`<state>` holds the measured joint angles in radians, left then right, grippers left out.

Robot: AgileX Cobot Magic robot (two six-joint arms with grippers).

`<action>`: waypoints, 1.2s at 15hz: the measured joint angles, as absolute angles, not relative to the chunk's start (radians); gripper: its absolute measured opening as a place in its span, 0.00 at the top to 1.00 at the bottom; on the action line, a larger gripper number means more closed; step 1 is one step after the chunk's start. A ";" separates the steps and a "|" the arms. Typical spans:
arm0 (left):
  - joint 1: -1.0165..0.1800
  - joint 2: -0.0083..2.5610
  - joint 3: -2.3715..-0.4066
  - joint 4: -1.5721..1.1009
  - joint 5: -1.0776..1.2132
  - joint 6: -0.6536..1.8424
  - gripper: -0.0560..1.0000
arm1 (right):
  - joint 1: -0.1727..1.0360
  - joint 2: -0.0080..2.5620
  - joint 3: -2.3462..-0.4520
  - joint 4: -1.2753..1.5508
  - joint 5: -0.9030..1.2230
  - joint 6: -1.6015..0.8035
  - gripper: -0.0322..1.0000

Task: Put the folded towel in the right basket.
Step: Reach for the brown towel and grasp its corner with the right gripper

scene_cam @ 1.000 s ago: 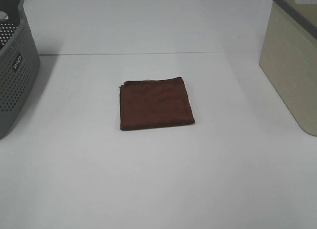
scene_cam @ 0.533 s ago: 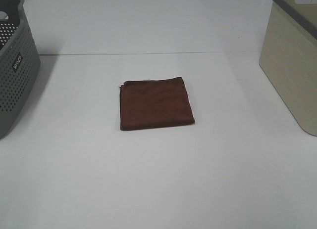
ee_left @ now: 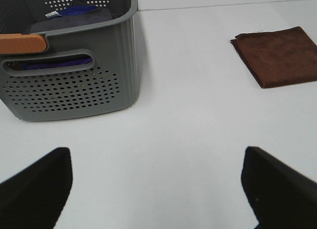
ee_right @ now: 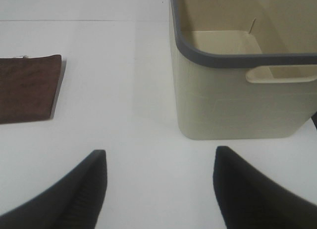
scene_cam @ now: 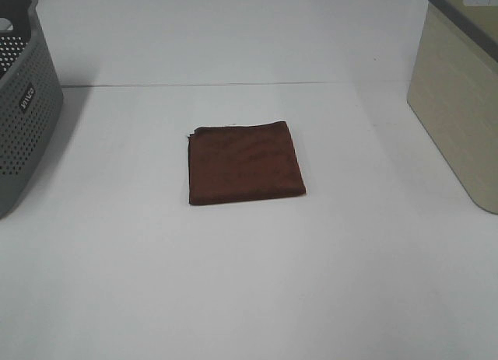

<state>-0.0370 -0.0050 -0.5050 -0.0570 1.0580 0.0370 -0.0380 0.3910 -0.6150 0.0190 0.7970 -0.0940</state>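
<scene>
While the towel [scene_cam: 246,162] lies flat on the table [scene_cam: 117,282], roughly square with no real long axis and well apart from the right basket [scene_cam: 459,103], it sits ahead and inboard of my right gripper [ee_right: 159,157], which I judge the handier. That one is part open and my left gripper [ee_left: 156,152] gapes wide, both holding nothing.

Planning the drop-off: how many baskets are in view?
2: the grey perforated basket at the left of the table, the right basket at its right. Others could sit off-frame.
</scene>
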 joint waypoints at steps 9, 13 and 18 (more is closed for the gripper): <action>-0.037 -0.005 -0.505 -0.057 1.058 0.037 0.12 | -0.031 1.171 -1.141 0.151 0.802 -0.163 0.39; -0.037 -0.005 -0.505 -0.057 1.058 0.037 0.12 | 0.184 1.422 -1.273 0.209 0.822 -0.217 0.39; -0.037 -0.005 -0.505 -0.057 1.058 0.037 0.12 | 0.378 1.714 -1.371 0.238 0.821 -0.132 0.32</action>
<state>-0.0370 -0.0050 -0.5050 -0.0570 1.0580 0.0370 0.3780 1.7140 -1.3710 0.2380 0.8210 -0.1320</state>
